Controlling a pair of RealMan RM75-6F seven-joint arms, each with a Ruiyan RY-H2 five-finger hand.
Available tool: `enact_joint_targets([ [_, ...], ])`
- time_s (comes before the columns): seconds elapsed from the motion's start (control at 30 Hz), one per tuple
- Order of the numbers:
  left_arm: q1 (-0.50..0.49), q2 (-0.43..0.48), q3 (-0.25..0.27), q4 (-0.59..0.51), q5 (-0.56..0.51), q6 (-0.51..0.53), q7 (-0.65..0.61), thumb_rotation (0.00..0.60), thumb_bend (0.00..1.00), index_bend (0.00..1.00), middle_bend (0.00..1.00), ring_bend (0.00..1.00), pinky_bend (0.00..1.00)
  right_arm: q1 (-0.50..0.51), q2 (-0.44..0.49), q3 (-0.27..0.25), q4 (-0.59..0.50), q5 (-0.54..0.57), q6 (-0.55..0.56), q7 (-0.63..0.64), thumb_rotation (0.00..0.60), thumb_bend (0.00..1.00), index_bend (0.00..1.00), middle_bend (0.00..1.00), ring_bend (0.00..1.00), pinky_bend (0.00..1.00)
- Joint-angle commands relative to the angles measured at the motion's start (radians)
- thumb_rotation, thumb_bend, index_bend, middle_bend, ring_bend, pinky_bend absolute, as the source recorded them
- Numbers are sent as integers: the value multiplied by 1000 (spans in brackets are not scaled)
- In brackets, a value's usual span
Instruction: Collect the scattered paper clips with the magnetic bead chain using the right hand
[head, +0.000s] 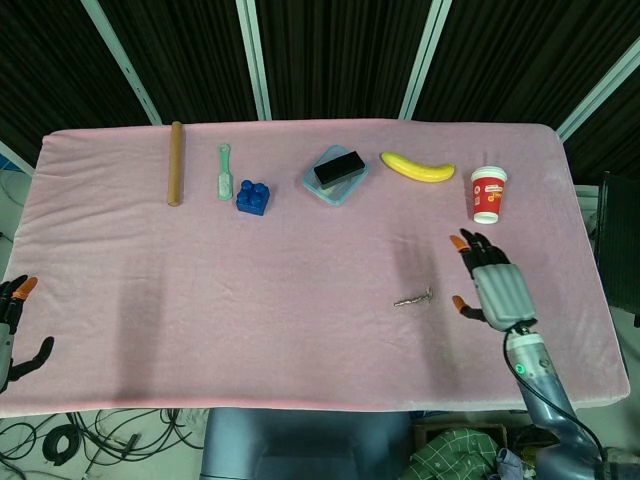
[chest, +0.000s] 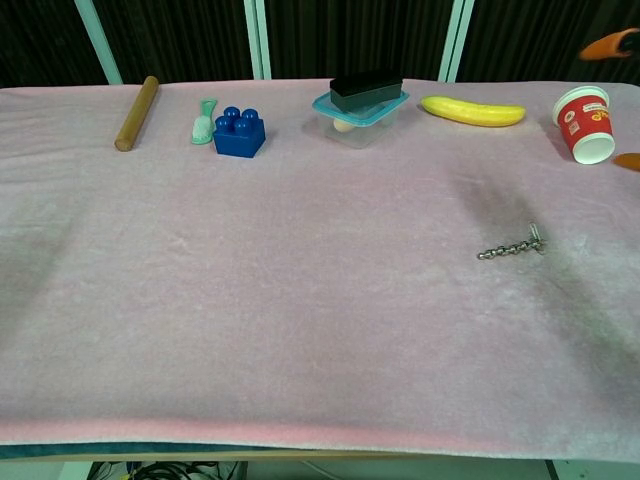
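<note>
We see the short silver magnetic bead chain (head: 413, 298) lying flat on the pink cloth-covered table (head: 300, 330), right of centre; in the chest view a small metal piece, probably gathered paper clips (chest: 536, 237), clings to its right end, though this is too small to confirm. No other loose clips are discernible. The right hand (head: 490, 285) hangs just right of the chain, apart from it, fingers spread and holding nothing, so we judge the chain set down, not carried. The left hand (head: 15, 335) hovers over the table's left end, fingers apart, idle since the task names the right. Along the far edge stand a wooden rod (head: 176, 163), blue toy brick (head: 253, 196), yellow banana (head: 417, 167) and red-and-white paper cup (head: 488, 194), well apart from the chain.
</note>
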Motion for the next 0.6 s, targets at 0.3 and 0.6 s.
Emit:
enact_joint_targets([
  [0.3,6,-6,4,-8,21,28,67,600,349,91,34,0,0,-300,-58,-196,156,-212,342,-24,600,189,8,0,0,168],
  [0.6,9,-2,33,-31,74,33,63,600,349,91,34,0,0,-323,-81,-190,230,-233,343,-10,600,189,0,0,0,168],
])
